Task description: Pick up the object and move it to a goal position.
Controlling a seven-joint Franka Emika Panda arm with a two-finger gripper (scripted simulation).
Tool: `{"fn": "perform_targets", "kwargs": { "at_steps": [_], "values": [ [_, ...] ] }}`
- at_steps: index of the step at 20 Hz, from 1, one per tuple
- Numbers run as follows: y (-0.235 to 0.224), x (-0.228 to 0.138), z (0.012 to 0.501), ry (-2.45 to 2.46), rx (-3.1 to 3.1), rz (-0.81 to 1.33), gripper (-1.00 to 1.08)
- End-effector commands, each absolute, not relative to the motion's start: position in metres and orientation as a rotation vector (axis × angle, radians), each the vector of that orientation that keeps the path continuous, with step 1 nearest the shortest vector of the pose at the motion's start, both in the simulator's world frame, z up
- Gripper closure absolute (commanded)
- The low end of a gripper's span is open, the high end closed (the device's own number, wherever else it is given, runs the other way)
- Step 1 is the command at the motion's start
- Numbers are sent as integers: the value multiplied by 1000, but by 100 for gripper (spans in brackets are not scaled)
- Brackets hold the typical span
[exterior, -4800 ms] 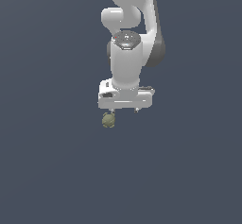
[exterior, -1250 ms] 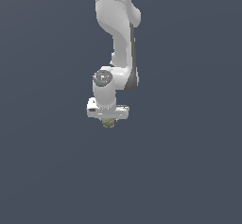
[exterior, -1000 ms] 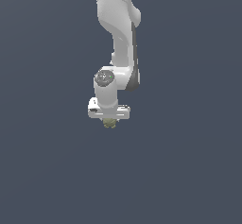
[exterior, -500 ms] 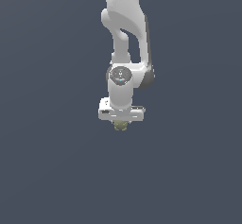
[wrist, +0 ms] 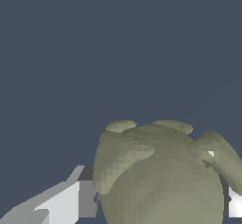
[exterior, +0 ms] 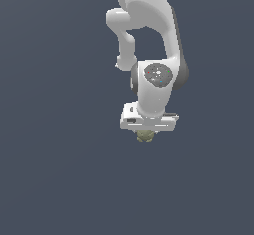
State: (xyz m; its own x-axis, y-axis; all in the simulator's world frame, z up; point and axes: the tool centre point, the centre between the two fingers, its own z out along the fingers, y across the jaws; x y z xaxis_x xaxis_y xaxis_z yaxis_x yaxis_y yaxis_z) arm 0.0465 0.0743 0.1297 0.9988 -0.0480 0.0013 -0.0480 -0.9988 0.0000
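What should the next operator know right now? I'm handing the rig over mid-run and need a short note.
End effector: shut on the olive-green lump; the wrist view shows a finger against each side of it.
Lump: in the exterior view only its lower part shows, just under the white end effector.
Done: the pick.
Left: carrying the lump to the goal and releasing it. No goal marker shows in either view, so I cannot say how far along the transport is.

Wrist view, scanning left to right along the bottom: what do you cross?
Finger → olive-green lump → a sliver of the other finger, with the lump between the two.
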Motion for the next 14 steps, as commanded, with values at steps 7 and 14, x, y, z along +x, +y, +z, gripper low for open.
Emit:
{"fn": "perform_targets", "kwargs": {
  "at_steps": [7, 14],
  "values": [
    [105, 68, 150, -78, 3141, 0, 108],
    [111, 73, 153, -78, 3141, 0, 108]
  ]
}}
